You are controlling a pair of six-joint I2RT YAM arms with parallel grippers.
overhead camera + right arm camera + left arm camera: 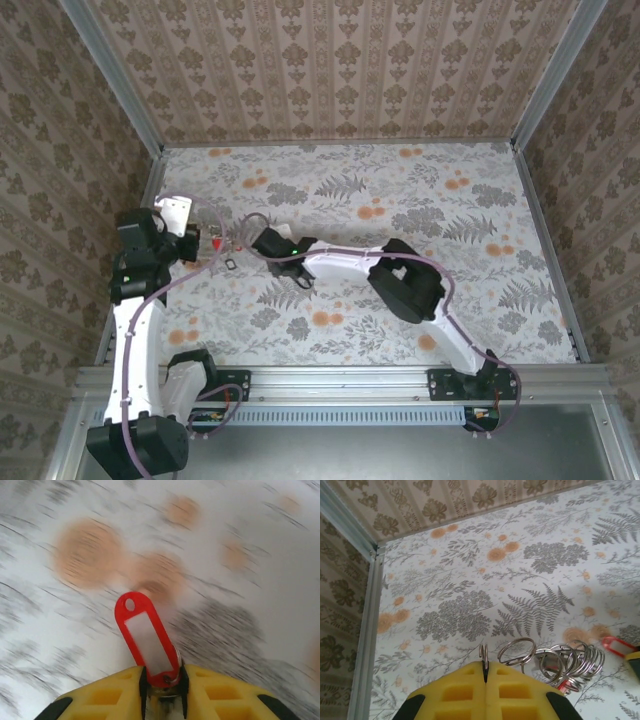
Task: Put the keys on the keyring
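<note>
My left gripper (485, 671) is shut on a thin metal keyring (484, 653) that stands edge-on between its yellow fingertips. Beside that ring, to its right, several more linked silver rings (555, 661) hang above the floral table. A red key (147, 640) with a white label and a hole at its far end sticks out of my right gripper (162, 679), whose jaws press on its base. From above, the left gripper (203, 243) and right gripper (252, 240) face each other at the left of the table, with a red piece (217, 241) between them.
A small dark piece (230, 264) lies on the table just below the grippers. The left wall rail (366, 630) runs close beside the left gripper. A red key (615, 645) and a yellow fingertip (634, 659) sit at the right edge. The table in the right wrist view is blurred.
</note>
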